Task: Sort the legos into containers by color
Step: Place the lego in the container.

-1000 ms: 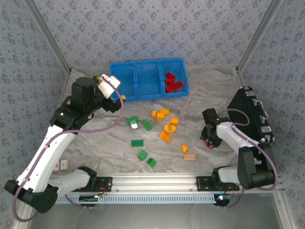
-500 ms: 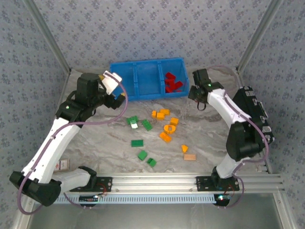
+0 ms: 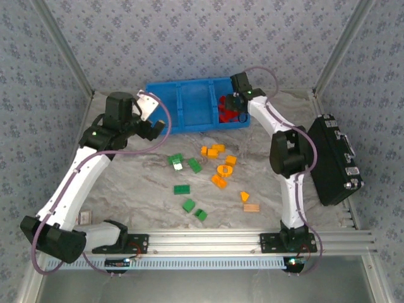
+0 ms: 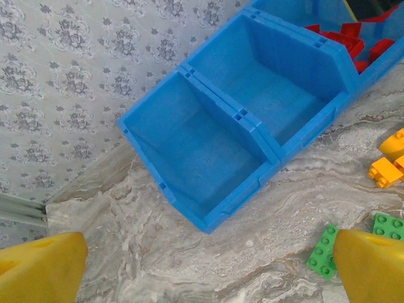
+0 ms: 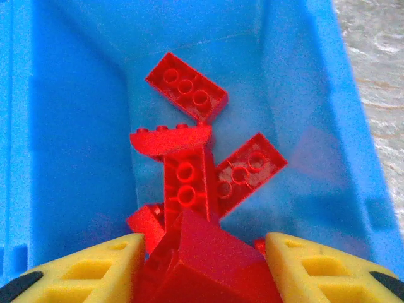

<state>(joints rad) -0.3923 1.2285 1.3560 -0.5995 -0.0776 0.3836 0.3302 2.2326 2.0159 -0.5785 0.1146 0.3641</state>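
Top view: blue bin [image 3: 196,104] at the far side of the tabletop [image 3: 126,183], three compartments side by side. The right compartment holds a heap of red legos [image 3: 228,113]; the middle and left ones look bare. The right jaws hang over the red compartment, and the left jaws hang just in front of the bin's left end. Loose on the tabletop are roughly seven orange legos [image 3: 218,151], the ring-shaped one [image 3: 224,170] among them, and about six green legos [image 3: 194,165] to their left. You find no loose red. A tan block [image 3: 251,207] and a black case [image 3: 334,161] are also present and not counted. Left wrist view: the left jaws stand wide open and hold nothing, with yellow fingertips [image 4: 41,265] at either lower corner. Below them are the bin's two bare compartments, a green brick [image 4: 325,252] and an orange brick [image 4: 391,167] beside the bin on the tabletop. Right wrist view: the right jaws are partly closed on one red brick [image 5: 202,265], clamped between the yellow fingers [image 5: 82,268] directly above the red pile. Status, as you may judge it: red is complete once this brick drops. Orange and green are unstarted, so about a third is done, and two compartments have yet to be filled.
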